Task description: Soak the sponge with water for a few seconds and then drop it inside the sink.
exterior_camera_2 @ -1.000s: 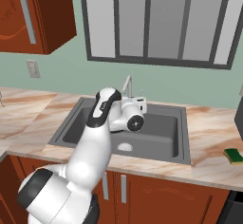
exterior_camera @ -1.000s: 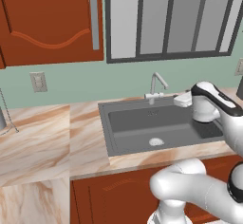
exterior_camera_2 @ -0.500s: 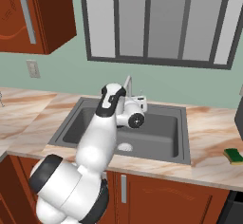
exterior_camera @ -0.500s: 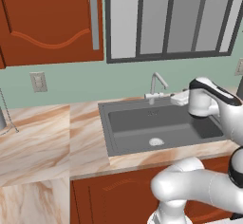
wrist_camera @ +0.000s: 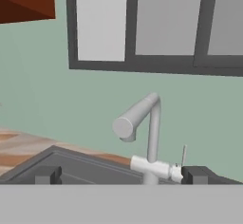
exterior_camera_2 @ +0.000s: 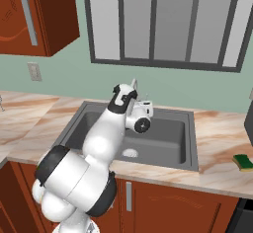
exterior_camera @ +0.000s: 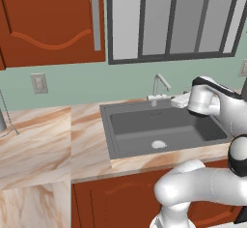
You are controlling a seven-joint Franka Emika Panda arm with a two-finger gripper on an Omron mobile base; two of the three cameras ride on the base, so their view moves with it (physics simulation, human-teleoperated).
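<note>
The sponge, green over yellow, lies on the counter to the right of the sink, far from my hand. The dark grey sink has a silver drain in its floor. My gripper is open and holds nothing; it hovers over the back of the basin, pointed at the faucet and close to its base. The hand also shows beside the faucet in the left base view and below the faucet in the right base view. I see no water coming from the spout.
A thin lever stands at the right end of the faucet's base. Marble counter runs left of the sink. A dark appliance edge stands at the far right. Window and green wall rise behind the faucet.
My hand has drawn back over the basin toward the rear wall and now sits closer to the faucet base. The sponge has not moved.
</note>
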